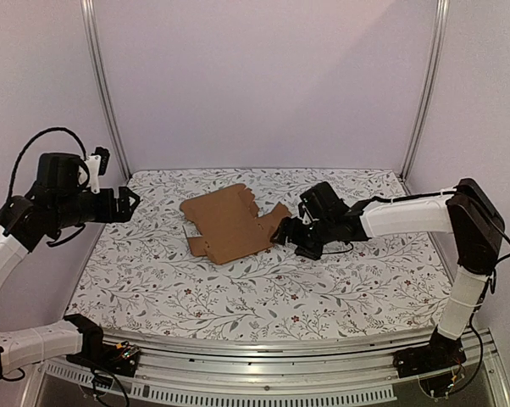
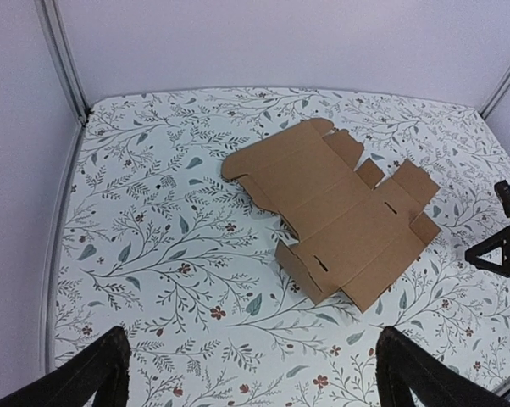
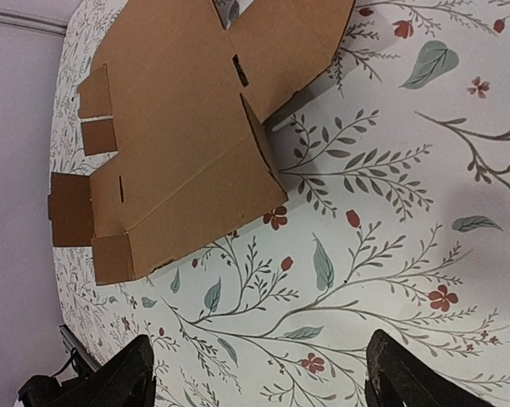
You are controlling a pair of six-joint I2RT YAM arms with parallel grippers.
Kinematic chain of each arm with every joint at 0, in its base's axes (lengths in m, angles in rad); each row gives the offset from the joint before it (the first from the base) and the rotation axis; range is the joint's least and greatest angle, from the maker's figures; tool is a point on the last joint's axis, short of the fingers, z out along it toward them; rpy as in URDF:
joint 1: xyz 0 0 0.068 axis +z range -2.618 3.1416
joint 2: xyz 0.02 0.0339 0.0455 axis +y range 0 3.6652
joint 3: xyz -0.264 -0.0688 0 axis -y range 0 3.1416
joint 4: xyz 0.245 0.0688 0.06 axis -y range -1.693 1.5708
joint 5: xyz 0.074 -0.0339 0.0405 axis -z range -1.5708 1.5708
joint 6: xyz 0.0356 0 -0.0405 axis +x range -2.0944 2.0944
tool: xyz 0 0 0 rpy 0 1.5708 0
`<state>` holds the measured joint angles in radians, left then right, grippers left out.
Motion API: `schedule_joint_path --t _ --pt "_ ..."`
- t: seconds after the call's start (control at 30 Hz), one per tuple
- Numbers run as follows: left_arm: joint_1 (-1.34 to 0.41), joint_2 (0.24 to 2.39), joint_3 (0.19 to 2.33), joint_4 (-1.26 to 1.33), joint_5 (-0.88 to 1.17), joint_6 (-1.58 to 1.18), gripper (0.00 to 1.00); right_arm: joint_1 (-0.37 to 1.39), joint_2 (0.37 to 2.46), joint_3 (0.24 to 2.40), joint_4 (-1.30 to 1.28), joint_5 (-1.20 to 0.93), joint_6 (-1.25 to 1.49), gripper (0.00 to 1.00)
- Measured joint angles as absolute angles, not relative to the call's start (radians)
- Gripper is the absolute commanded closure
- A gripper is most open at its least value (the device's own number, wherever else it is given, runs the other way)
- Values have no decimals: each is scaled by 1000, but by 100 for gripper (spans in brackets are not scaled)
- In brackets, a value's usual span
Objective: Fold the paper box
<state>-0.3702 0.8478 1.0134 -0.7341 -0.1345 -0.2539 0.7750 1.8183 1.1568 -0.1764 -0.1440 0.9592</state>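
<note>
The paper box (image 1: 228,223) is a flat brown die-cut cardboard sheet with flaps, some edges raised, lying at the middle back of the flowered table. It also shows in the left wrist view (image 2: 340,216) and the right wrist view (image 3: 187,127). My right gripper (image 1: 286,233) is open and empty, low over the table just right of the sheet's right edge; in its own view the gripper (image 3: 255,377) has its jaws wide apart with the sheet beyond them. My left gripper (image 1: 130,202) is open and empty, held up at the left, well away from the sheet; the left wrist view shows the gripper (image 2: 255,377) with jaws spread.
The flowered table cover (image 1: 263,288) spreads around the sheet. Metal frame posts (image 1: 102,85) stand at the back corners before pale walls. A metal rail (image 1: 263,373) runs along the near edge. The right arm (image 2: 501,250) shows at the right of the left wrist view.
</note>
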Motion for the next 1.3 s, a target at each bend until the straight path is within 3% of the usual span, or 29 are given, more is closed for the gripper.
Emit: schedule_joint_path --t 0.53,1.3 --pt "-370 738 884 -642 -42 -270 0 923 2020 1156 199 54 1300 19" --pt "-376 575 873 -696 -40 -326 0 942 2200 1256 420 194 1533 27"
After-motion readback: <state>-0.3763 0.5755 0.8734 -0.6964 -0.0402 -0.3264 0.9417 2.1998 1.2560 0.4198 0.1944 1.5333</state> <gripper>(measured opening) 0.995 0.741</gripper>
